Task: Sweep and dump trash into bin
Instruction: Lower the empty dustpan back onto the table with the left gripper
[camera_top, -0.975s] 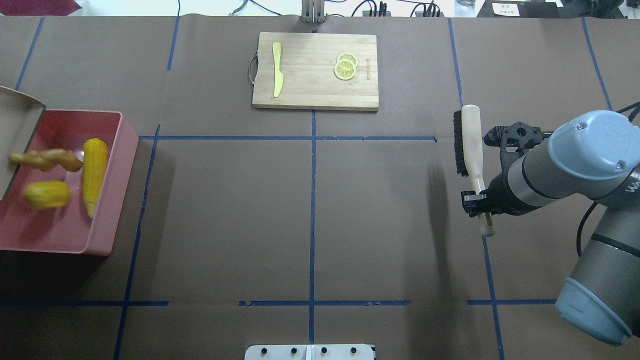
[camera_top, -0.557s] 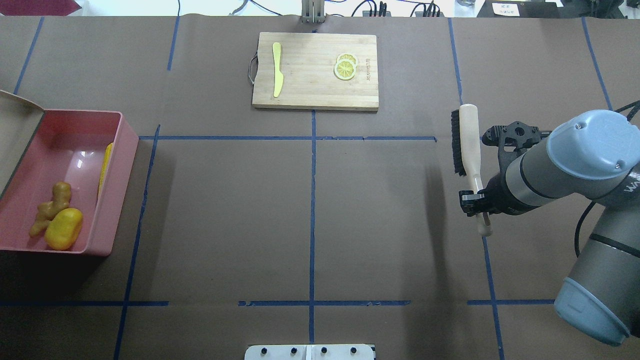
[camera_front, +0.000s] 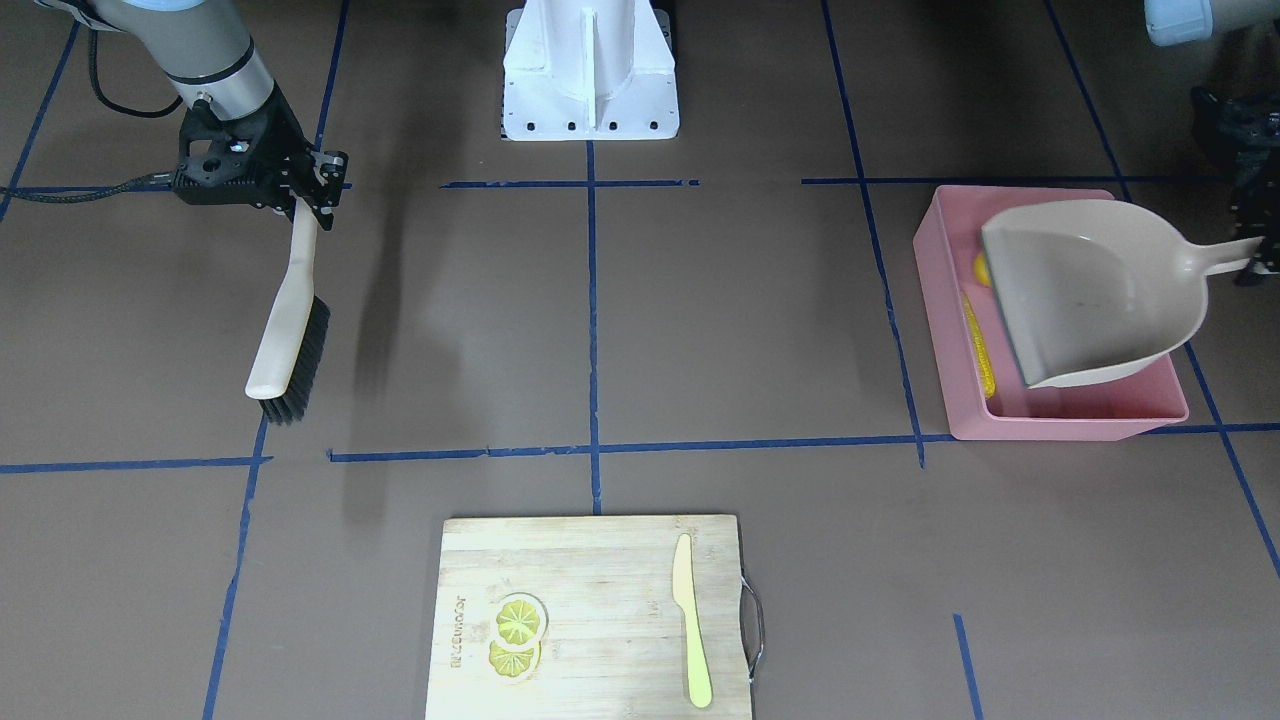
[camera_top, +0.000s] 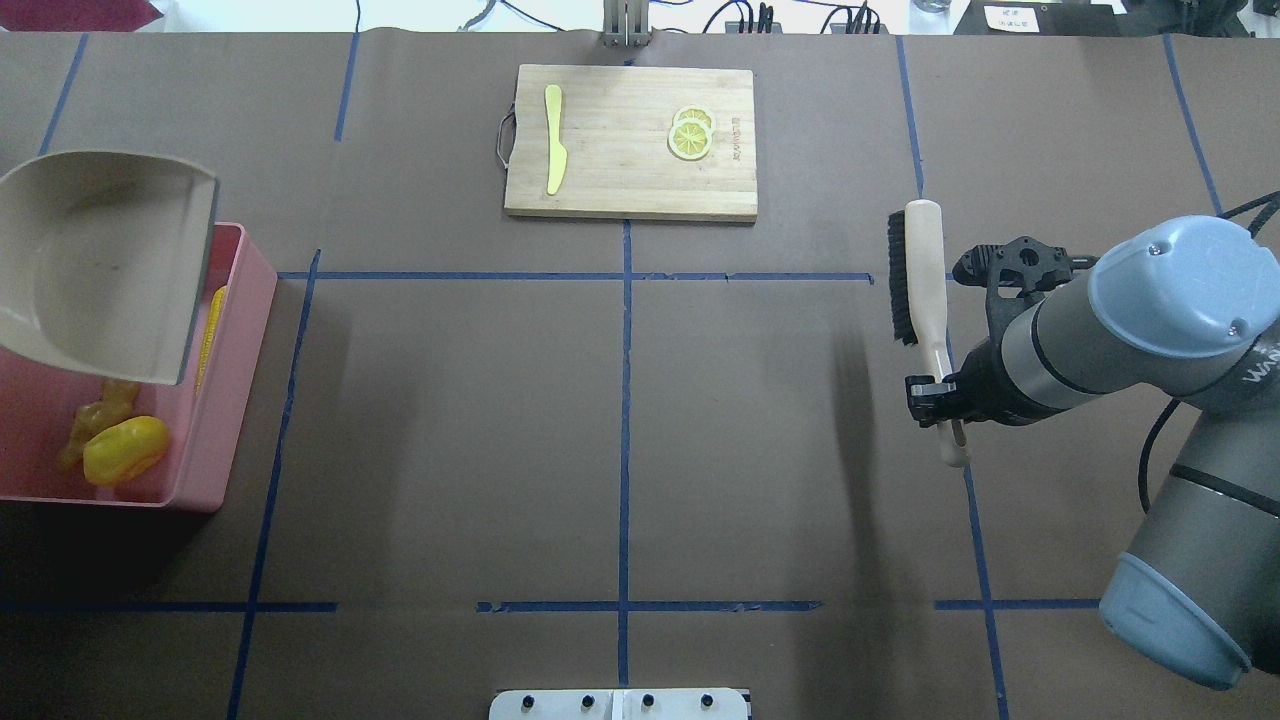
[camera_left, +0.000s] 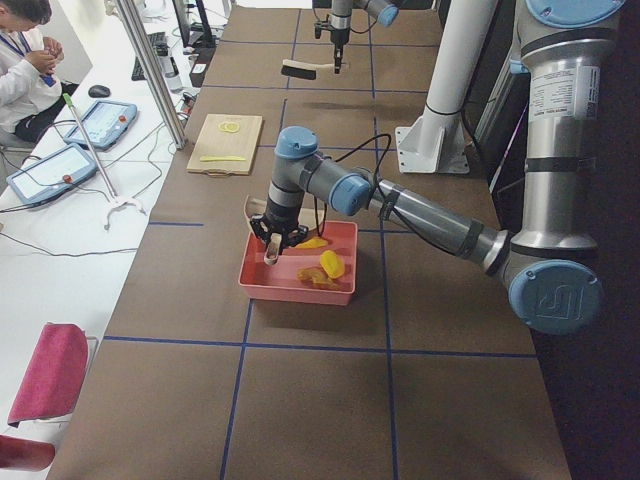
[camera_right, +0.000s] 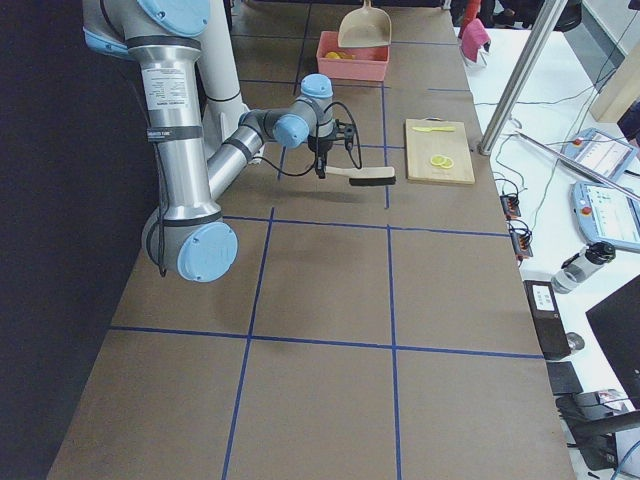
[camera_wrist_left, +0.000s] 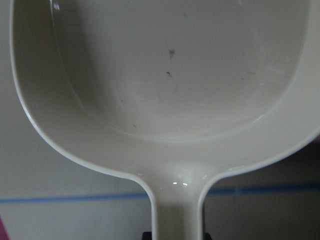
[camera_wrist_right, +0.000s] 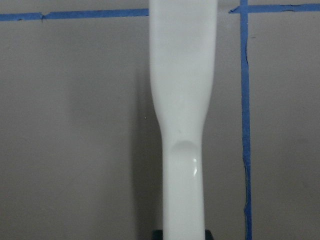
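The pink bin (camera_top: 232, 392) stands at the table's left end and also shows in the front-facing view (camera_front: 1060, 422). Inside lie the corn cob (camera_top: 211, 335) along its inner wall, the yellow potato-like lump (camera_top: 125, 450) and the ginger root (camera_top: 98, 418). My left gripper (camera_front: 1254, 262) is shut on the handle of the beige dustpan (camera_top: 100, 260), which hangs empty and about level over the bin's far half. My right gripper (camera_top: 940, 395) is shut on the handle of the white brush (camera_top: 921, 265), which it holds above the table at the right with its bristles facing left.
A wooden cutting board (camera_top: 630, 175) at the table's far middle carries a yellow-green knife (camera_top: 553, 140) and lemon slices (camera_top: 690, 135). The robot's white base (camera_front: 590, 70) is at the near middle. Blue tape lines cross the brown table.
The three toy foods dropped and settled in the bin. The dustpan swung back from steeply tilted to about level over the bin. The right arm shifted the brush slightly left.
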